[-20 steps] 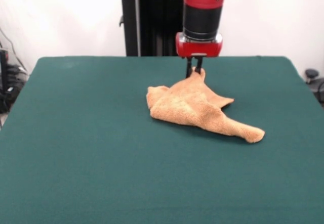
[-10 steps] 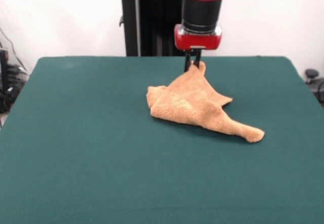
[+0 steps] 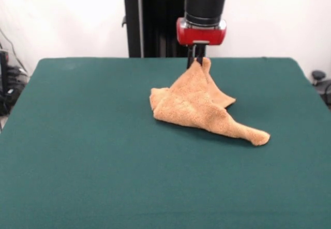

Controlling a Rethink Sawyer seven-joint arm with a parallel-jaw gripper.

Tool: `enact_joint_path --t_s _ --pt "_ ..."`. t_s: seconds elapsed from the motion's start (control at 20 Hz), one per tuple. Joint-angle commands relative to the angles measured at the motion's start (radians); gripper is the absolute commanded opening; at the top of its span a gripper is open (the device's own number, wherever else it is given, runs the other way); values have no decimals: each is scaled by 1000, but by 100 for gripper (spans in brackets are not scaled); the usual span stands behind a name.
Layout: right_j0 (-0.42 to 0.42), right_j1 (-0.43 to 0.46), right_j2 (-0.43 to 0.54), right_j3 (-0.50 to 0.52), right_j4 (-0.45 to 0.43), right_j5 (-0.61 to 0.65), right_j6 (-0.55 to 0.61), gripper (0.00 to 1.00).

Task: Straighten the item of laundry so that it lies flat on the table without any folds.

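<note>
Orange towel [image 3: 199, 105], pinched at one corner by the gripper [image 3: 197, 61], has risen further off the green bench [image 3: 93, 151]. Its lower folds remain bunched; unfolding has only begun.

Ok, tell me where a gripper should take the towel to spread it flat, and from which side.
The gripper is shut on the towel's raised peak, tenting it. For spreading, the long tail end lying on the table looks like a free corner. Probably best pinch that tip from straight above and pull outward, away from the bunched folds.
</note>
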Motion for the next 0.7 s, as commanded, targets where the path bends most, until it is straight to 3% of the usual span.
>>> enact_joint_path --t_s 0.05,0.4,0.7 --pt "36 -23 27 62 53 71 222 0" --pt "29 -53 40 151 60 9 254 0" --pt "72 -77 21 210 91 -25 302 0"
